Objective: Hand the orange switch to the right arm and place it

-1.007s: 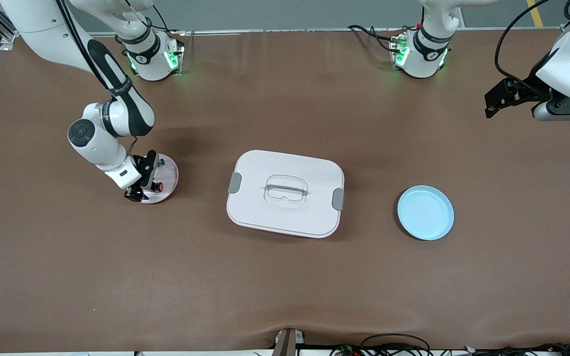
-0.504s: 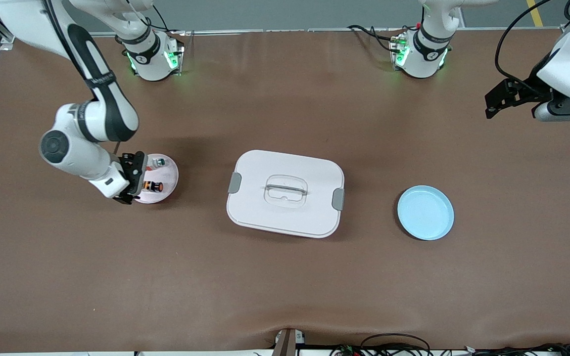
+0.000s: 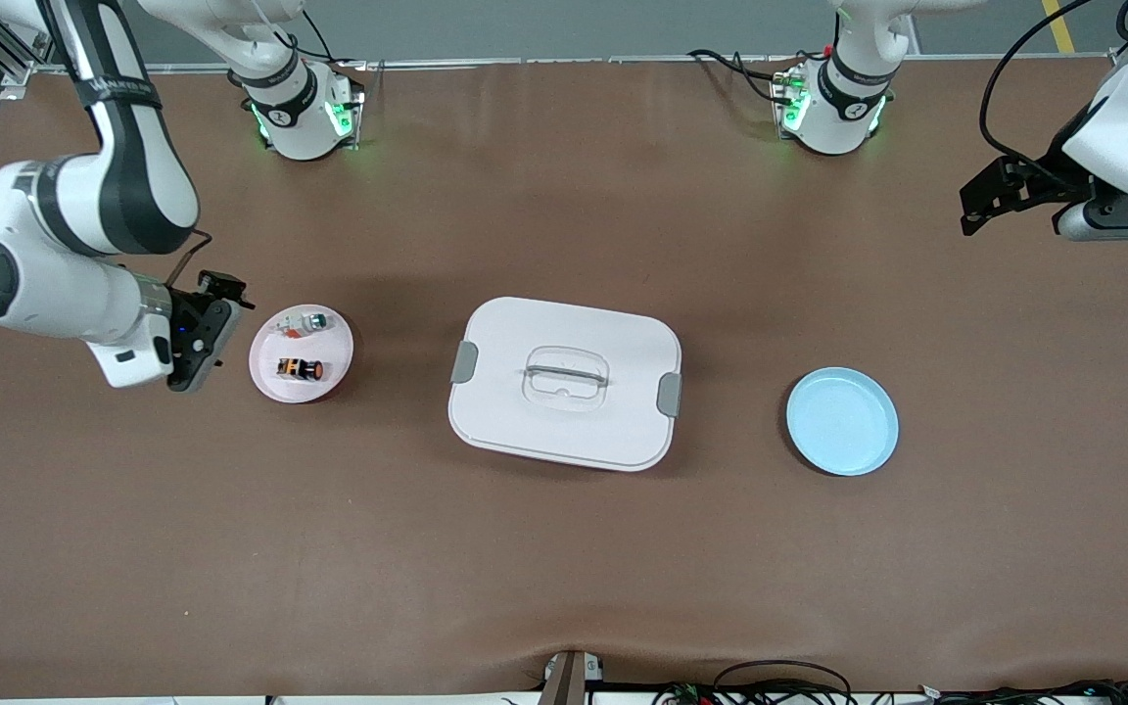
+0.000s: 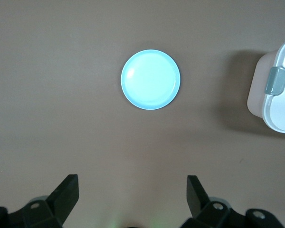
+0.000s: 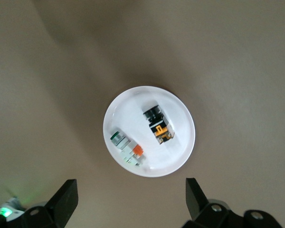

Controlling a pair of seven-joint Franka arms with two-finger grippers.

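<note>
A brown worktop carries everything here. At its middle sits a white lidded box with rounded corners, a clear recessed handle on top and a grey latch on each short end. Toward the left arm's end of the worktop lies a pale blue plate, well apart from the box. Toward the right arm's end lies a small white plate, and on it a white-bodied small part with a green tip rests near the plate's edge farther from the front camera. Dark cables trail along the worktop's near edge, beside a small metal bracket at that edge's middle.
</note>
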